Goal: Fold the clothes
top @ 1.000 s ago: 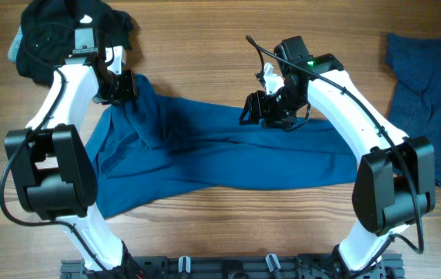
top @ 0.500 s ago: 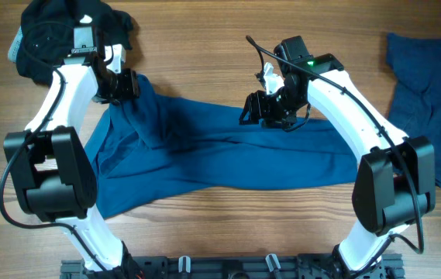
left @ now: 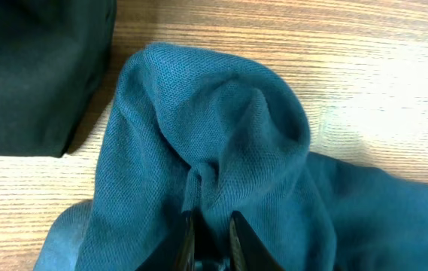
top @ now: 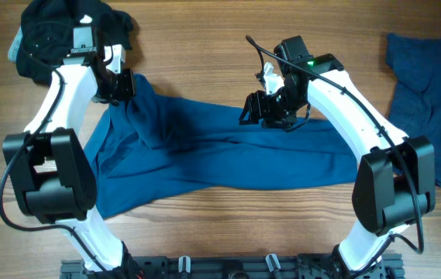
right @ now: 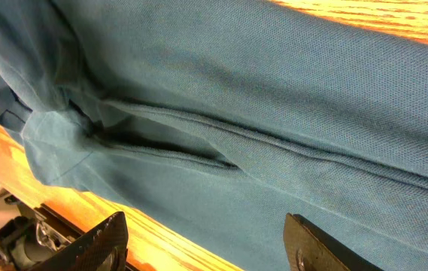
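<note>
A black garment (top: 49, 31) lies far left. The blue shirt (top: 204, 155) sprawls wrinkled across the mid tabletop (top: 204, 46). The left end effector (left: 211, 229) clenches a raised fold; both wrist views show the knit weave. The right end effector (right: 206, 237) hovers released over a seam. A darker blue garment (top: 429, 101) lies far right.

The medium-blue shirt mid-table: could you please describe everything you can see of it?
The blue shirt is soft knit cloth, lying crumpled and stretched sideways across the wooden table. The left gripper pinches a raised fold at its far left corner; the right gripper hovers open over its creased upper edge.
</note>
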You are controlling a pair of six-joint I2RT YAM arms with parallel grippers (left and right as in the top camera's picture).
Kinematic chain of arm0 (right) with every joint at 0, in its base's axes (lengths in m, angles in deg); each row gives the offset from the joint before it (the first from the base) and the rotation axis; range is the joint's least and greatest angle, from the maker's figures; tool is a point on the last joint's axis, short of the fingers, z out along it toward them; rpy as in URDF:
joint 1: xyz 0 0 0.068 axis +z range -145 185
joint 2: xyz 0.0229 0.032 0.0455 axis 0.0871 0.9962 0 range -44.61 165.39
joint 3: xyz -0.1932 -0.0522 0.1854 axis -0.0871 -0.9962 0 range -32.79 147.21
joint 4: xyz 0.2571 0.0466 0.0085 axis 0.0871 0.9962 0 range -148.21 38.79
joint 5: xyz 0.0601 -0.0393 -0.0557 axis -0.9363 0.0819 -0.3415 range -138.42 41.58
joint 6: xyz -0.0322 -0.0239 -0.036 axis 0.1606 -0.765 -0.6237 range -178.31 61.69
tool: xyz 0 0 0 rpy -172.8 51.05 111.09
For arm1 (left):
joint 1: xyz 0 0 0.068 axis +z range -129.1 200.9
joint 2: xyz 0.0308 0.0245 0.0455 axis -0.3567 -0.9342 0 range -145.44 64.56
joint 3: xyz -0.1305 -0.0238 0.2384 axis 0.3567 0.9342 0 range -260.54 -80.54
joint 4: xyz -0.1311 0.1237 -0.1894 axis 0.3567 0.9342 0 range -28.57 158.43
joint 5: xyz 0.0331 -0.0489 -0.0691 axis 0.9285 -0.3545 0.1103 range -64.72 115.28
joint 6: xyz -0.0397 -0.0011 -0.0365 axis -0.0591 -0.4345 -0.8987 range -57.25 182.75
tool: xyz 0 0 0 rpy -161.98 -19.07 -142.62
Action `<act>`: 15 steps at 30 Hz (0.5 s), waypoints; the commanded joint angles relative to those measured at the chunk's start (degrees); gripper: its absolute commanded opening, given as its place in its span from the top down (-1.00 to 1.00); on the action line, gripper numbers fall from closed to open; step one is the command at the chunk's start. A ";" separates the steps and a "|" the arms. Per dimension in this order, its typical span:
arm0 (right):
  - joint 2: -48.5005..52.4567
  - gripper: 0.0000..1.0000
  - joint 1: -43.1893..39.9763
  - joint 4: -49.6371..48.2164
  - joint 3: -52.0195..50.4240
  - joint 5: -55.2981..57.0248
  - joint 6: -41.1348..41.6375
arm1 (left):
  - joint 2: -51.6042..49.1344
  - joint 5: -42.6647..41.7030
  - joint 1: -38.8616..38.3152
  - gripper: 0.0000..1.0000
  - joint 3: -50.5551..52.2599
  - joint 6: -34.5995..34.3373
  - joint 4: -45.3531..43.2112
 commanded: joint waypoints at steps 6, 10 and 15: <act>-0.94 -0.33 0.50 -0.42 -0.48 -0.26 -1.11 | 2.95 -0.44 0.26 0.58 -0.57 0.07 1.38; -0.94 -0.34 0.50 -0.39 -0.48 -0.28 -1.09 | 2.93 3.08 0.26 0.55 -0.57 0.07 2.36; -0.94 -0.34 0.50 -0.28 -0.48 -0.28 -1.07 | 2.89 4.28 0.63 0.17 -0.57 0.09 2.36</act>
